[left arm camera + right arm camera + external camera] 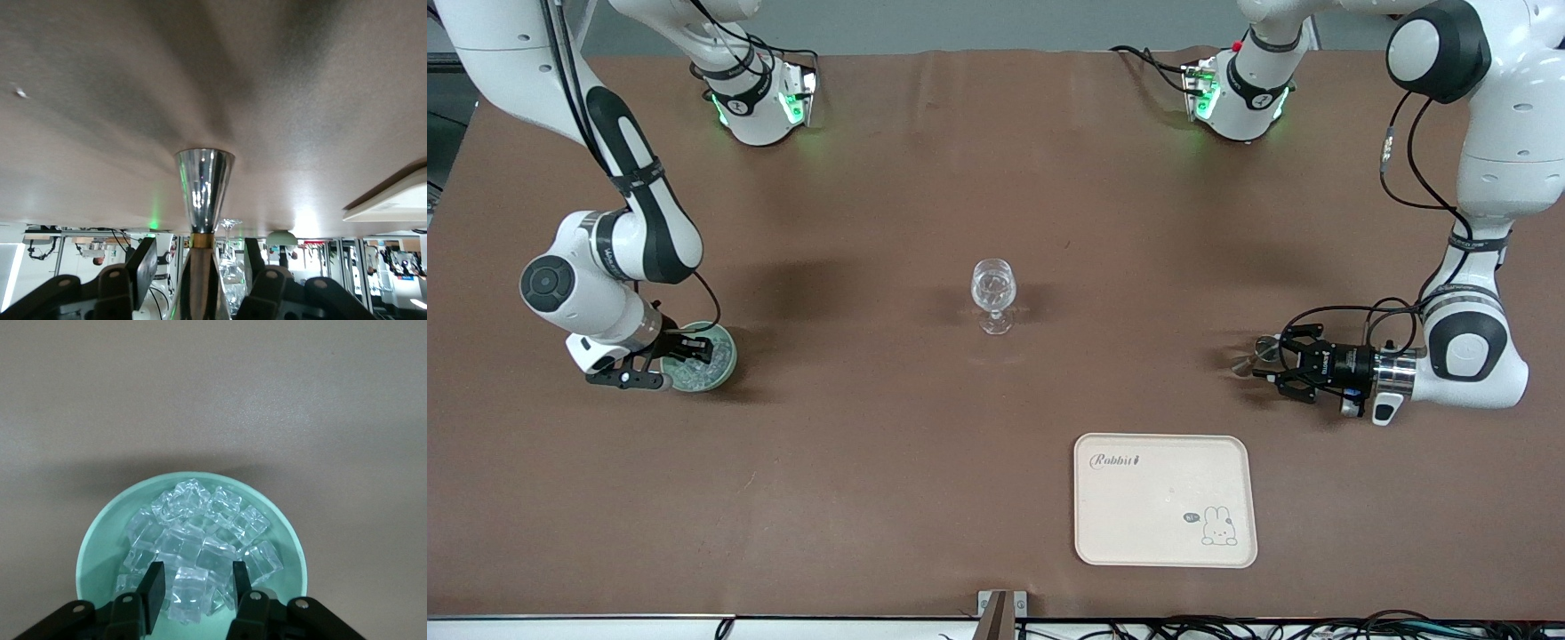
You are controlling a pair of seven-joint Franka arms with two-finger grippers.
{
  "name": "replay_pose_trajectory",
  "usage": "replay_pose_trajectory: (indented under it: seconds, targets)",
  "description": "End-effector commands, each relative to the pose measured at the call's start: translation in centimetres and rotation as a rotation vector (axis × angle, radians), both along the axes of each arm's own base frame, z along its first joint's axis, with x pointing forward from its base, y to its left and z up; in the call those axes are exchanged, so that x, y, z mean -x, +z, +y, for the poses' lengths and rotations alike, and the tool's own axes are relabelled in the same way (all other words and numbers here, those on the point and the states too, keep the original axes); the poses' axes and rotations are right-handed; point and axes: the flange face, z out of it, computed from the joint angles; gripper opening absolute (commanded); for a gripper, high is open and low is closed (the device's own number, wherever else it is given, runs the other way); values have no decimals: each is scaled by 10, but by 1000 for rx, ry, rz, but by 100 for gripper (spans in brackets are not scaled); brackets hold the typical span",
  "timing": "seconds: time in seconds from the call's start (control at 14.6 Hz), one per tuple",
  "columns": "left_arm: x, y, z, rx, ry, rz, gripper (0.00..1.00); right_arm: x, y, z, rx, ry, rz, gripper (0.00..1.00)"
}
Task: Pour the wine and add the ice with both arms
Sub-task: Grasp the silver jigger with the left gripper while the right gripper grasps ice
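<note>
The ice is a heap of clear cubes in a pale green bowl, which stands at the right arm's end of the table. My right gripper is open, its fingers down in the bowl on either side of one cube; in the front view it is over the bowl. My left gripper is low over the table at the left arm's end. It is open, its fingers apart on either side of a shiny silver double-cone jigger with a gold band at its waist. A clear stemmed glass stands mid-table.
A cream tray with a rabbit print lies nearer the front camera than the glass, toward the left arm's end; its edge shows in the left wrist view. The brown table spreads wide around the glass.
</note>
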Motion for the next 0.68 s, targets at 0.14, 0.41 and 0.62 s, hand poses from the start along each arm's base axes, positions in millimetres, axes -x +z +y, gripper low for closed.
replay_pose_trajectory:
  seconds: [0.14,0.41,0.62]
  targets:
    - [-3,-7,-9,32,-8,-18,55,8,4,3,-4,-26,-1,47]
    - [-3,-7,-8,30,-8,-18,42,10,3,3,-4,-37,2,42]
    - [-2,-12,-9,30,-10,-12,37,9,3,3,-4,-38,0,39]
